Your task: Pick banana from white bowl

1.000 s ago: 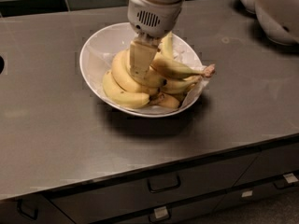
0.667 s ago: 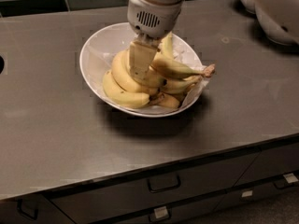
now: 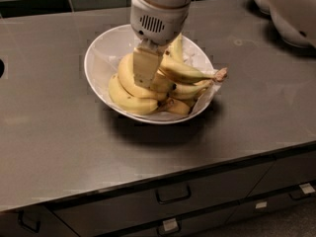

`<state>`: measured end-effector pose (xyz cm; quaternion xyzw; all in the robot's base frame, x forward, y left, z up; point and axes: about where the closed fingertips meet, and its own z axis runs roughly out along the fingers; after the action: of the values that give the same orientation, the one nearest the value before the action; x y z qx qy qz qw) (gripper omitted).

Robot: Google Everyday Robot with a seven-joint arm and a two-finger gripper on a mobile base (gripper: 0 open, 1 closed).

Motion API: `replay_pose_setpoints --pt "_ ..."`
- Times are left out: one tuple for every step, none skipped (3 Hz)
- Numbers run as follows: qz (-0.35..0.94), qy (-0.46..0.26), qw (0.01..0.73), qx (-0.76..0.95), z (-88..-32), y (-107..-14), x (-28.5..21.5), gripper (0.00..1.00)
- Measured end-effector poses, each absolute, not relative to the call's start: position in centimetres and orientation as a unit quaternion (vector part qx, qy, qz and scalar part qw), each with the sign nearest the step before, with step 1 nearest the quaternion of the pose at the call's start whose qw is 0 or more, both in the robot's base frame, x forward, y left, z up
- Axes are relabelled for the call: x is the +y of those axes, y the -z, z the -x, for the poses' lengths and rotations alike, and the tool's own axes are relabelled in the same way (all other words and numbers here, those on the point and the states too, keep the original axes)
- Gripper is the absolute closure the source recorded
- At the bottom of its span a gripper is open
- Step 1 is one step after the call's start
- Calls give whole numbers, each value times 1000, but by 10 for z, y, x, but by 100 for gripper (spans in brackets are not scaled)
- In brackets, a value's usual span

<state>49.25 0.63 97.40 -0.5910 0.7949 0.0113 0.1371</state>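
Gripper held over the bowl, moved slightly this last second; grip cannot be told. Banana beside it has not been lifted yet.

The arm hangs vertically from the top edge, its end effector pointing straight down, upper centre.

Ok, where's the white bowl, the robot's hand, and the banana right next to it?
white bowl (image 3: 101, 51), camera view: bare inner wall, upper left.
banana (image 3: 124, 76), camera view: middle of its yellow curved side.
gripper (image 3: 146, 79), camera view: its lower end, over the white bowl, just right of the banana.
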Motion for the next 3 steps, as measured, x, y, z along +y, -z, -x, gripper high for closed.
replay_pose_setpoints --pt "591 -12 136 795 -492 -974 6 46" --pt "586 -15 129 800 -493 -967 5 46" --pt "585 -17 125 801 -493 -964 4 46"
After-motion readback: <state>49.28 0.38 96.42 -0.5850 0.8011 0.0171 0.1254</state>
